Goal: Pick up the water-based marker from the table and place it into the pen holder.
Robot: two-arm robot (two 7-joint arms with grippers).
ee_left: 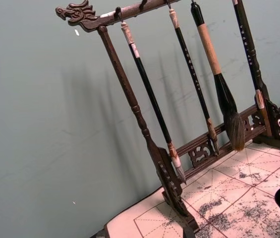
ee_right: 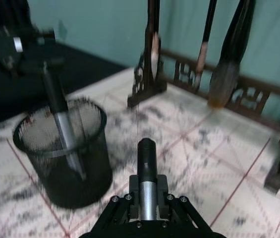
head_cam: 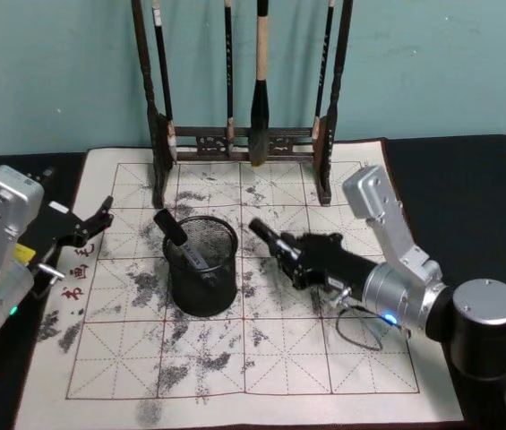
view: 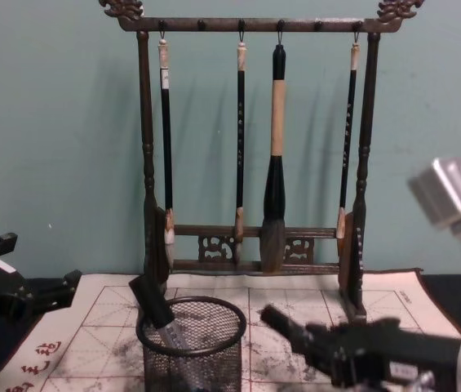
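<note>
Marker tip toward pen holder

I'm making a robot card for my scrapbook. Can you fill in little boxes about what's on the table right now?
right pincer: shut on the held marker, just right of the pen holder
pen holder: black mesh cup, second marker leaning inside
left pincer: idle by the cloth, at its left edge
behind: brush rack with four hanging brushes
</note>
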